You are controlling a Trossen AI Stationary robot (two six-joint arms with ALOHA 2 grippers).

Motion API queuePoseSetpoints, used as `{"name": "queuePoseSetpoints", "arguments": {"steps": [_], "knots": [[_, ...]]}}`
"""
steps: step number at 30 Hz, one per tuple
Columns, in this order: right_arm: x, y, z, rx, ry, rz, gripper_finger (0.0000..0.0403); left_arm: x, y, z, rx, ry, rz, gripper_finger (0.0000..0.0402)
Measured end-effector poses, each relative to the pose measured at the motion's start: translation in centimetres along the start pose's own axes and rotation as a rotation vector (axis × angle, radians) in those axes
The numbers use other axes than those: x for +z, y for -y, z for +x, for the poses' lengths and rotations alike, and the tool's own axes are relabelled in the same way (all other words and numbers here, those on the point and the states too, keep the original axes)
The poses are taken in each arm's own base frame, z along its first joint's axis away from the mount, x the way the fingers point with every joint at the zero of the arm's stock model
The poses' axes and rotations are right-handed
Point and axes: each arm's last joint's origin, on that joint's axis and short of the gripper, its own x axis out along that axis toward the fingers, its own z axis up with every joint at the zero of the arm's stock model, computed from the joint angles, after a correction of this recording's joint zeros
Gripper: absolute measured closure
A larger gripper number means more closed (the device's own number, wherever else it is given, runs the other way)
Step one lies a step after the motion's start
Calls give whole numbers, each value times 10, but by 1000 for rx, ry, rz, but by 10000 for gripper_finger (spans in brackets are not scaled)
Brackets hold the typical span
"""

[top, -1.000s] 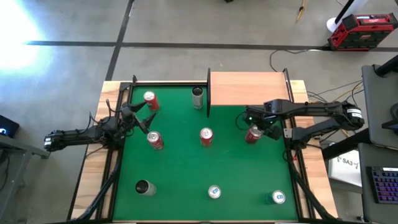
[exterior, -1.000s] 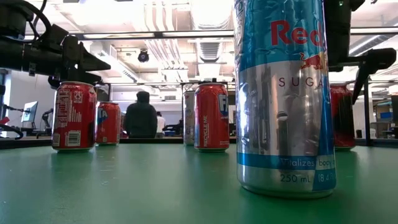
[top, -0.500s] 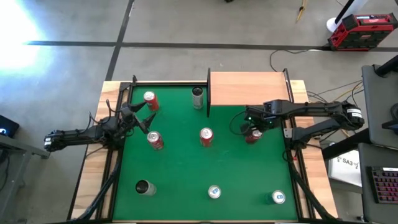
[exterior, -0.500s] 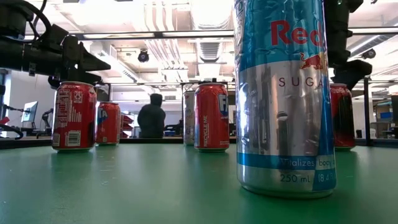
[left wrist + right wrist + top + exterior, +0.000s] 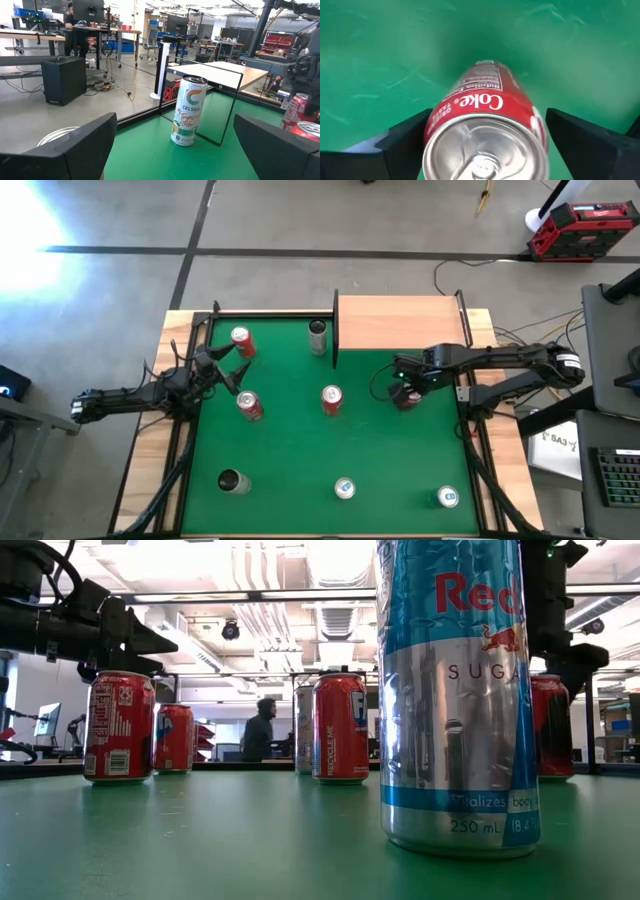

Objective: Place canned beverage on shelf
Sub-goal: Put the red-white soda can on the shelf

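Near right edge of green mat (image 5: 290, 450), right gripper (image 5: 404, 393) is hovering over upright Coke can (image 5: 487, 125), fingers spread either side, not clamping, lining up for grasp; shelf (image 5: 398, 322) is waiting just beyond; left gripper (image 5: 232, 370) is idling open.

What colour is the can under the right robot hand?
Red, with white Coke lettering and a silver top. The can shows best in the right wrist view, between the open right gripper fingers.

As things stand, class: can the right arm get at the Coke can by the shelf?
Probably yes. The right gripper hangs directly over the upright Coke can, fingers open on either side, with nothing in between.
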Motion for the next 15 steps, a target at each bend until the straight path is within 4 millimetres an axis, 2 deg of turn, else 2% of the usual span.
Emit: {"name": "queuePoseSetpoints", "arguments": {"steps": [5, 9, 15], "knots": [[2, -2, 5, -40, -19, 170, 113, 0, 0, 0, -1, 0, 0, 15], [3, -5, 6, -48, -19, 418, 111, 0, 0, 0, 0, 0, 0, 15], [1, -2, 4, -107, -22, 1009, 111, 0, 0, 0, 0, 0, 0, 15]]}}
